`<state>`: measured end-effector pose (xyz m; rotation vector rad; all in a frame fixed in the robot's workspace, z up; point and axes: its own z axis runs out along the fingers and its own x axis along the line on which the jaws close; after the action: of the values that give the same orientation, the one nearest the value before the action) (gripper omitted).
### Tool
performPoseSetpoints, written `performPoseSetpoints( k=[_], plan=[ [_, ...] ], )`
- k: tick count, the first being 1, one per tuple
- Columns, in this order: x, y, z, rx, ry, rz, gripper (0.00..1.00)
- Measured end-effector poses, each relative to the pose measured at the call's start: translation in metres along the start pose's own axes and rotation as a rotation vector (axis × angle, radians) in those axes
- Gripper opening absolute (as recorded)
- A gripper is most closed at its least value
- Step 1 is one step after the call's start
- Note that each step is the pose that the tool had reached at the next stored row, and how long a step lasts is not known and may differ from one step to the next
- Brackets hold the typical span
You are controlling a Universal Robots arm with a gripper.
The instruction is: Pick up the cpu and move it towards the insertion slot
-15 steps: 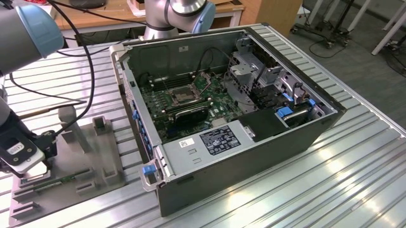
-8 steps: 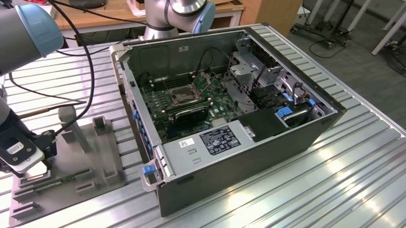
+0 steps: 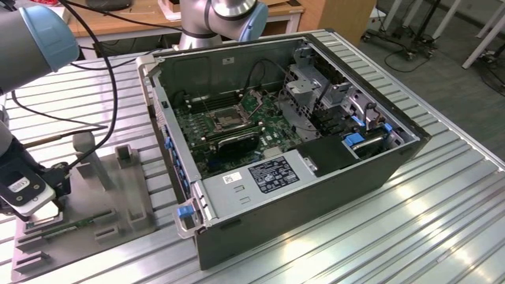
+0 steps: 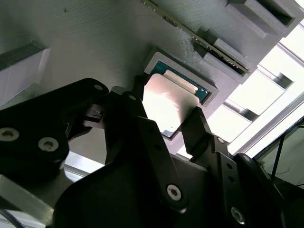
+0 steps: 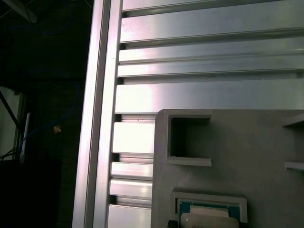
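Observation:
The cpu (image 4: 167, 102), a thin square chip with a silvery top and a green rim, lies in a raised square recess of the grey fixture plate (image 4: 95, 42). In the second wrist view my gripper (image 4: 168, 108) straddles it, one black finger beside each opposite edge, not closed on the cpu, which still rests in its recess. The first wrist view catches the cpu (image 5: 205, 219) in its recess. In the exterior view my gripper (image 3: 38, 214) is low over the fixture plate (image 3: 118, 204) at that view's left. The insertion slot (image 3: 223, 121) sits on the green board inside the open computer case (image 3: 316, 177).
A narrow green circuit strip (image 3: 75, 225) lies in the fixture beside the gripper, among upright grey holders (image 3: 125, 155). Black cables (image 3: 110, 89) trail over the ribbed aluminium table (image 3: 442, 236). Drive cages and a power supply (image 3: 268, 171) crowd the case around the slot.

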<state>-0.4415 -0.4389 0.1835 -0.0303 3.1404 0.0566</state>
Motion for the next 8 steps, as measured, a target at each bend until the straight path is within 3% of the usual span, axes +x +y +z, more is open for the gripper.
performPoseSetpoints(
  k=[8],
  plan=[
    [0.0, 0.0, 0.0001, 0.0, -0.0001, 0.0, 0.59]
  ],
)
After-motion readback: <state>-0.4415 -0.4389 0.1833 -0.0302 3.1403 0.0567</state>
